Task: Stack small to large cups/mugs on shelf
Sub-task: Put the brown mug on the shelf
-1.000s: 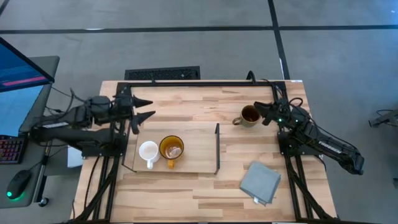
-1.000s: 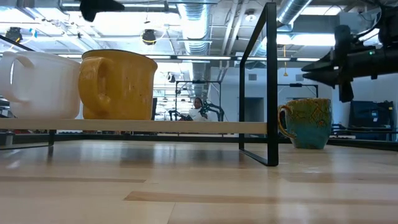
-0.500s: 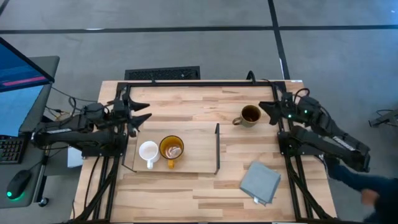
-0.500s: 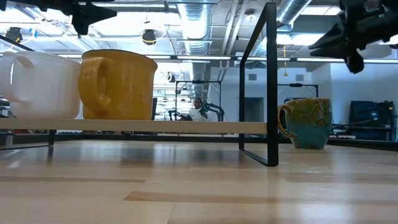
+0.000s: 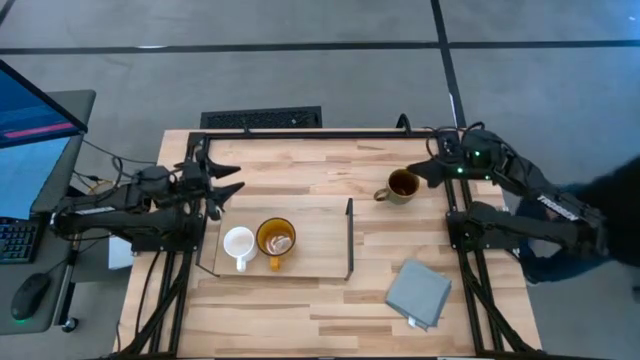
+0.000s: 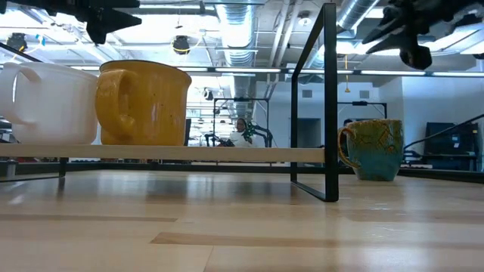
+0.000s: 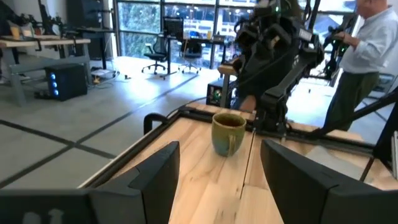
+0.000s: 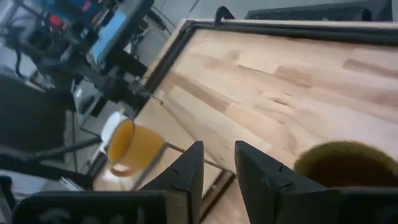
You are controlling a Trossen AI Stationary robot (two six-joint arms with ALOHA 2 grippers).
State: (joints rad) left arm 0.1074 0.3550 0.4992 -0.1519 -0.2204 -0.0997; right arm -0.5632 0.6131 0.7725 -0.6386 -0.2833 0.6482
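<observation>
The shelf (image 5: 315,255) is a light board with a black wire frame, in the middle of the table. The white mug (image 5: 238,243) and the amber mug (image 5: 275,238) stand side by side on its left half. The olive-brown mug (image 5: 402,185) stands on the table to the right of the shelf, its handle toward the shelf. My right gripper (image 5: 420,172) hovers above and just to the right of this mug, its fingers a little apart (image 8: 219,152) and empty. My left gripper (image 5: 232,180) is open and empty beyond the shelf's far left corner, and it faces the olive mug (image 7: 227,132).
A folded grey cloth (image 5: 418,292) lies near the table's front right. The shelf's upright black end (image 6: 329,98) stands between the amber mug and the olive mug. A person's dark sleeve (image 5: 610,215) shows at the table's right side. The shelf's right half is bare board.
My right gripper has risen well above the olive mug and gone slightly toward the far edge; the mug has stayed in place. My left gripper has sunk a little. A person has come into view at the right.
</observation>
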